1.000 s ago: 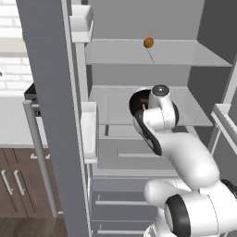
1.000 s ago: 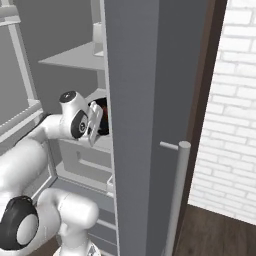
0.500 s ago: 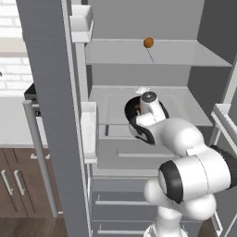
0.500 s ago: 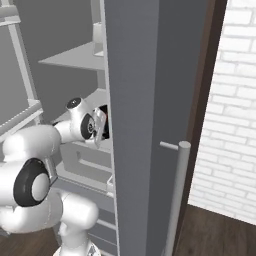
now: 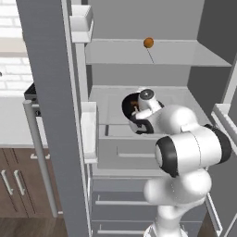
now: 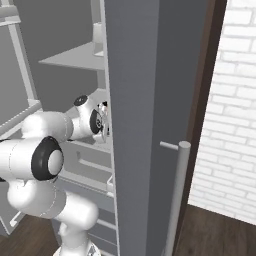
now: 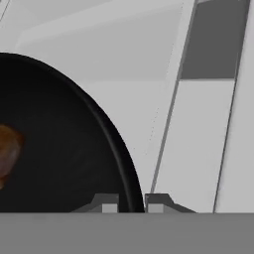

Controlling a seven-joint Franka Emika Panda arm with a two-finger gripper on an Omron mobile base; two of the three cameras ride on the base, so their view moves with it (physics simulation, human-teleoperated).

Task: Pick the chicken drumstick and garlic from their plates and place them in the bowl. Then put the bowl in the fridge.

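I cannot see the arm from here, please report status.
Gripper shut on rim of glossy black bowl. Bowl inside grey fridge, brown drumstick in it. Small orange ball on shelf above, clear of it.

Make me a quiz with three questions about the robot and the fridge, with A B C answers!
1. Where is the bowl?
A. above a fridge shelf
B. on the floor
C. on the counter

2. What colour is the bowl?
A. white
B. black
C. red

3. What is the hand doing?
A. wide open
B. holding an orange
C. shut on the bowl's rim

Answers:
1 A, the left base view shows it held above the middle shelf.
2 B, glossy black in the hand view.
3 C, the fingertips pinch the rim.
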